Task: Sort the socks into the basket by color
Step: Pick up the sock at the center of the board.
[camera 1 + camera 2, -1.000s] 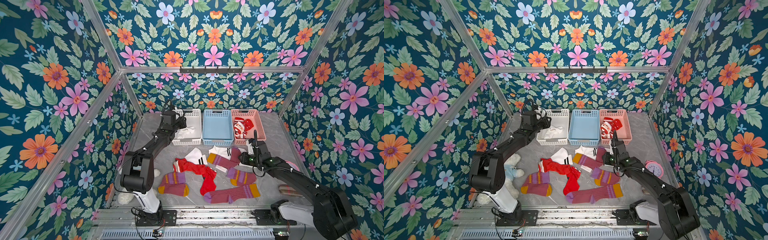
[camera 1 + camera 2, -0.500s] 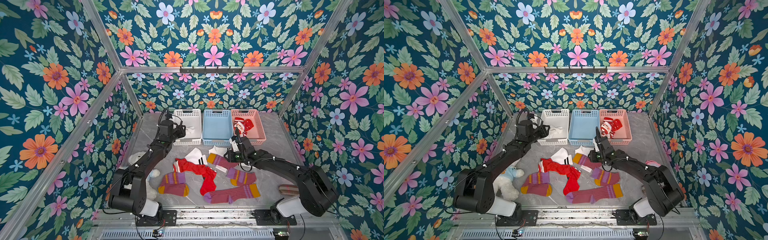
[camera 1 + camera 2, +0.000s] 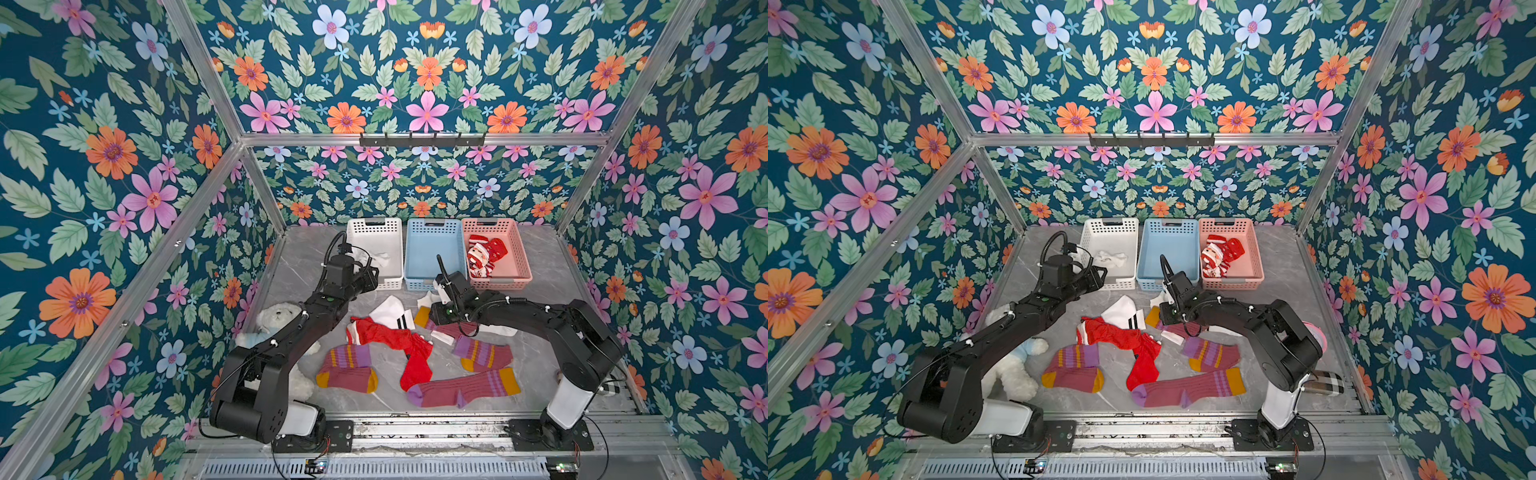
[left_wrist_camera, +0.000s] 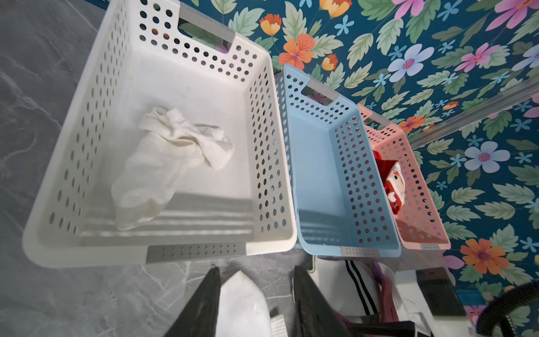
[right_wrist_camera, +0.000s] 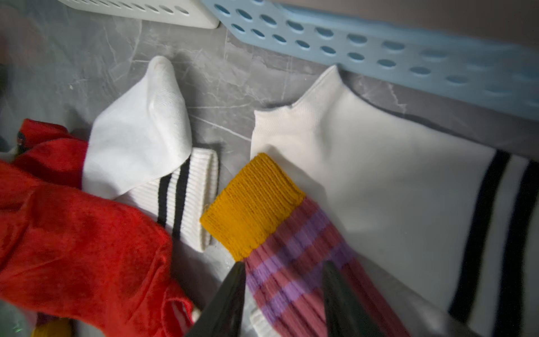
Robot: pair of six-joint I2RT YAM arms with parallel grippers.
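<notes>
**mo:** what's lying nearest the front edge?

**jay:** loose socks on the table (image 3: 299, 266). There's a long maroon sock (image 3: 461, 390), a folded maroon sock (image 3: 347, 368), a shorter maroon sock (image 3: 482, 355), and a red sock (image 3: 399, 343) sprawled between them.

**mo:** and the claws?

**jay:** the right gripper (image 5: 284, 264) is a bit further back. Its fingers are partway apart, straddling a mustard-cuffed maroon sock (image 5: 271, 221) just behind the cuff. It isn't pinched shut on it, and I can't tell if the tips touch the fabric. That sock lies across a white black-striped sock (image 5: 393, 181) right beside the blue basket (image 3: 434, 228). The arm's stretched low across the table with the wrist tipped down. A second ago it was in front of the pink basket (image 3: 490, 226), so it's slid sideways.

The left gripper (image 4: 256, 268) sits just in front of the white basket (image 4: 87, 255). Its fingers are about as far apart and it's holding nothing. A white black-striped sock (image 4: 242, 303) is on the table under it. That arm reaches diagonally in from its front corner. A second ago it was over the white basket, and now it's pulled back.

**mo:** and the far end?

**jay:** a crumpled white sock (image 4: 163, 169) in the white basket, and Santa socks (image 3: 482, 255) in the pink one.
</notes>
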